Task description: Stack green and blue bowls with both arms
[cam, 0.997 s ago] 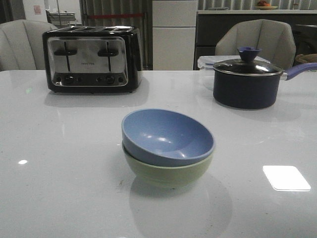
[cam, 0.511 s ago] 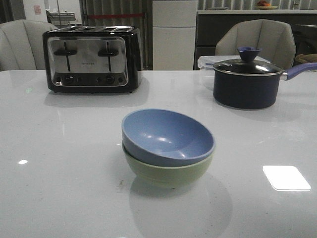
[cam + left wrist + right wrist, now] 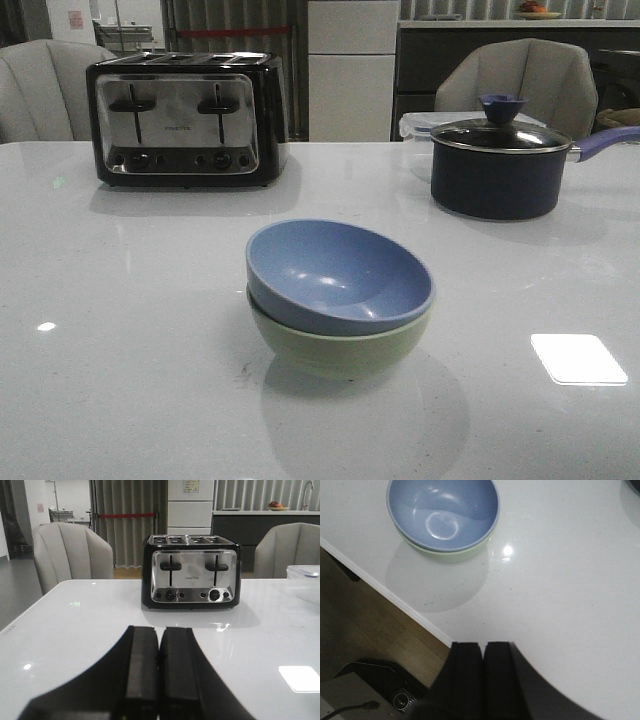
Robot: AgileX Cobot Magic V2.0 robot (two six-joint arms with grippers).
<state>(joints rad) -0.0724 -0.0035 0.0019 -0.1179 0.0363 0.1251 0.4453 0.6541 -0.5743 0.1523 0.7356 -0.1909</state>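
- Surface and room: I see a glossy white table (image 3: 120,400) carrying bright light reflections, with a padded grey chair (image 3: 520,85) behind its far edge and a dark counter beyond; the right wrist view shows the table's near edge over a wooden floor (image 3: 385,625).
- On the far left of the table stands a chrome and black toaster (image 3: 185,120), facing me in the left wrist view too.
- Change: against the two earlier front frames I find nothing displaced; bowls, toaster and pan sit where they did.
- Containers: the blue bowl (image 3: 338,275) sits nested inside the green bowl (image 3: 345,347) at the table's centre, tilted slightly; its inside looks empty.
- A dark saucepan (image 3: 497,170) with a glass lid and blue knob stands far right; a clear lidded box (image 3: 418,125) sits behind it, its contents too dim to tell.
- Left gripper (image 3: 159,680): fingers pressed together, holding nothing, pointed toward the toaster.
- Right gripper (image 3: 482,680): fingers likewise together and empty, apart from the bowls.
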